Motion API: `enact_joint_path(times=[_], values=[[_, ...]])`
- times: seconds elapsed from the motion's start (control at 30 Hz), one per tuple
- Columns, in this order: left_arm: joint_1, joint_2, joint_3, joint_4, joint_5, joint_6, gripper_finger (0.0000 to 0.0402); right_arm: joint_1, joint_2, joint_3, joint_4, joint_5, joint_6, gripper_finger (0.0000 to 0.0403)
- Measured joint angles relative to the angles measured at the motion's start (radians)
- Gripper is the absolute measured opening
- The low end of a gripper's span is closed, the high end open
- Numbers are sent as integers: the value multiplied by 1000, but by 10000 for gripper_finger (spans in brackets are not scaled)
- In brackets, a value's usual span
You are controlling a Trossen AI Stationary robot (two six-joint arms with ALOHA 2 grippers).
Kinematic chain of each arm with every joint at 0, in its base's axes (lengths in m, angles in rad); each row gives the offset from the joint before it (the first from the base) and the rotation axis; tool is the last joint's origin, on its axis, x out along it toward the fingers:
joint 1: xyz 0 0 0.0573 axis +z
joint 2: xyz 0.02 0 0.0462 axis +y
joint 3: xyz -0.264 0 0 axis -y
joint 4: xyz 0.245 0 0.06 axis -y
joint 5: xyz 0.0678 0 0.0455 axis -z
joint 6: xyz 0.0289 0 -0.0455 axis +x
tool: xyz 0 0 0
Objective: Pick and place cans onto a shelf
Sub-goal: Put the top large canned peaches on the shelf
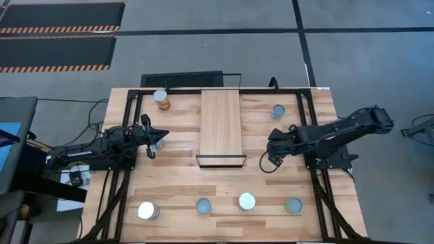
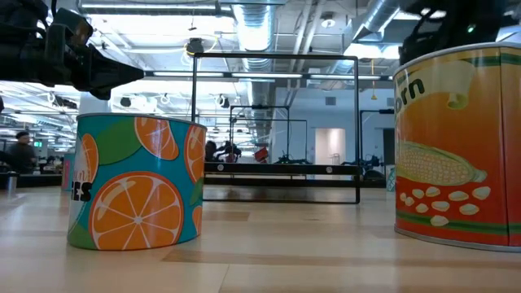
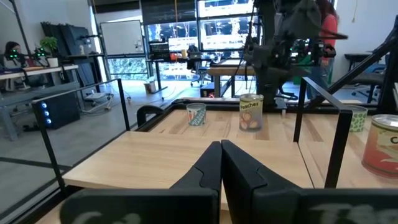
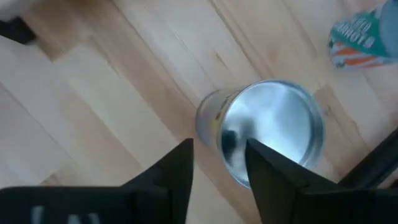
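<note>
Fingers (image 4: 177, 174) on the right gripper (image 1: 273, 152) are spread a little, with a silver-topped can (image 4: 273, 124) seen just past them in the right wrist view. It looks like a grab is being lined up, but contact can't be confirmed, and in the high view that can is hidden under the arm. Fingers (image 3: 208, 171) on the left gripper (image 1: 157, 139) are pressed together on nothing, so that arm is probably just parked at the left side of the table (image 1: 176, 183), pointed toward the shelf. Biggest thing first: the table is where all the visible cans are sitting. The shelf (image 1: 222, 125) is set in the middle toward the back, between the two arms, which would let it be reached from either side; nothing has been put on it yet, so the task is judged to be barely started. Four front cans (image 1: 247, 200) are lined up along the near edge, well apart from the shelf. One back-left can (image 1: 161, 99) is just beside the shelf's far left corner, and one back-right can (image 1: 278, 110) is near the right gripper, likely the labelled one glimpsed in the right wrist view. Up close in the low view, an orange-print can (image 2: 134, 183) and a corn can (image 2: 460, 142) are shown upright, so a straight top-down grab should be manageable.
</note>
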State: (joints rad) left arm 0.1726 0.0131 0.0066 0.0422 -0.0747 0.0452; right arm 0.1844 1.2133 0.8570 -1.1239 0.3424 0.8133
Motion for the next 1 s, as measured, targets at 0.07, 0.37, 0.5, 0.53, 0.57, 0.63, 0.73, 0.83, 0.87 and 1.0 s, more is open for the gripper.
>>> enact_joint_path(times=[0.07,0.37,0.5,0.53,0.57,0.63,0.73,0.83,0.87,1.0], values=[[0,0,0,0,0,-2,0,-20,28,0,2,-8,-6,187],[0,0,0,0,0,-2,0,-101,118,5,-3,9,-64,151],[0,0,0,0,0,-3,0,-128,131,4,-1,13,-107,99],[0,0,0,0,0,-4,0,-135,131,5,0,14,-115,86],[0,0,0,0,0,-4,0,-141,131,5,2,14,-122,74],[0,0,0,0,0,0,0,-155,124,14,1,10,-143,53],[0,0,0,0,0,-4,0,-169,122,48,-8,-15,-194,25],[0,0,0,0,0,0,0,-188,123,109,-11,-36,-246,6],[0,0,0,0,0,0,0,-198,123,129,-15,-46,-263,5],[0,0,0,0,0,-3,0,-243,122,204,-29,-77,-291,9]])
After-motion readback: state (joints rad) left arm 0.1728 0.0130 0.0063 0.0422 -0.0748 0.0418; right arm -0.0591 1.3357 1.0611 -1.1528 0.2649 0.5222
